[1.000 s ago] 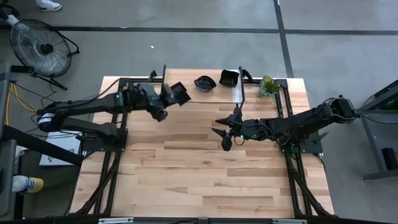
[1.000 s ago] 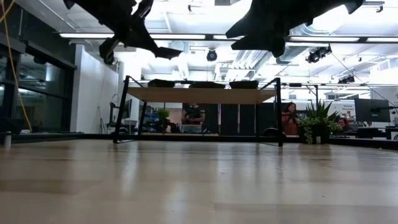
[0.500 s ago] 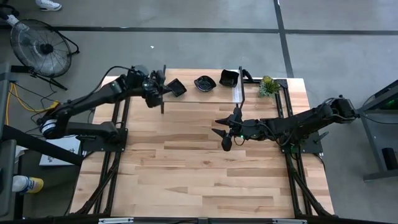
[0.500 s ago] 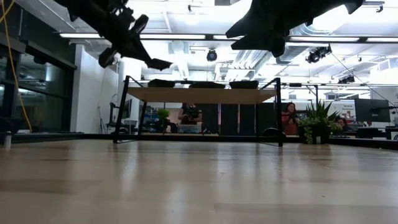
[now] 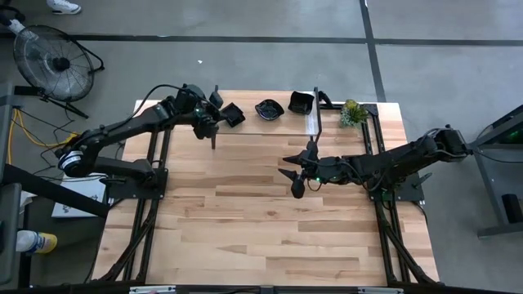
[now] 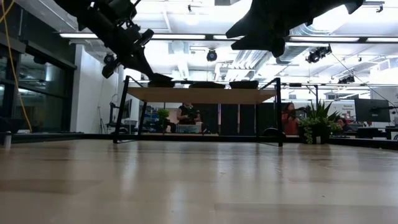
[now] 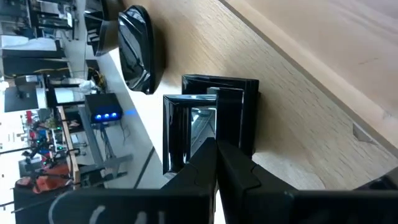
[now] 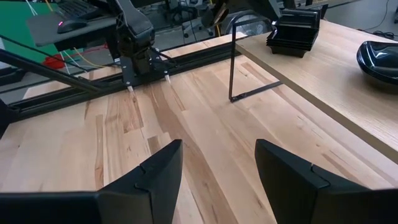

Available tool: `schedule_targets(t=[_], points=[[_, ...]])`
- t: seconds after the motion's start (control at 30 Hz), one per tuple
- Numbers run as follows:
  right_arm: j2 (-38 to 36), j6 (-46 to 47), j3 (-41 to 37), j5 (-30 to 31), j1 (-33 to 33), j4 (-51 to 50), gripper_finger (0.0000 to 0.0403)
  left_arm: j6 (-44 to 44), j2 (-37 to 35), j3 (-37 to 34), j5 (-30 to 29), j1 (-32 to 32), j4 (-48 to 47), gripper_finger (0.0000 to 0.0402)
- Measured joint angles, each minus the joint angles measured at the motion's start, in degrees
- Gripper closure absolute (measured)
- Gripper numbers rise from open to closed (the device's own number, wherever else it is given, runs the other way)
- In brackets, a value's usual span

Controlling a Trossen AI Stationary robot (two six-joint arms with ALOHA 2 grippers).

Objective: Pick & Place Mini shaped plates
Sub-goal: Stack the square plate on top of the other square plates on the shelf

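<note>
L gripper [image 5: 214, 117], upper left of high view, clamps a square plate [image 5: 233, 115] on the shelf [image 5: 278, 125]. R gripper [image 5: 296, 173], mid-frame, hangs wide, empty.

- A small green potted plant [image 5: 353, 113] stands at the light wooden table's [image 5: 261, 237] far right corner.
- A round black floor fan [image 5: 51, 61] sits on the grey floor beyond the table's left side.
- A raised wooden shelf on black metal legs [image 6: 205, 94] spans the far edge.
</note>
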Motion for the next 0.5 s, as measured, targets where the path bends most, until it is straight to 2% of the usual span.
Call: schedule_targets(t=[0.5], points=[[0.0, -0.49, -0.02, -0.04, 0.01, 0.0, 0.0206, -1.33, 0.0, 0.0, 1.71, 0.0, -1.46, 0.0401]])
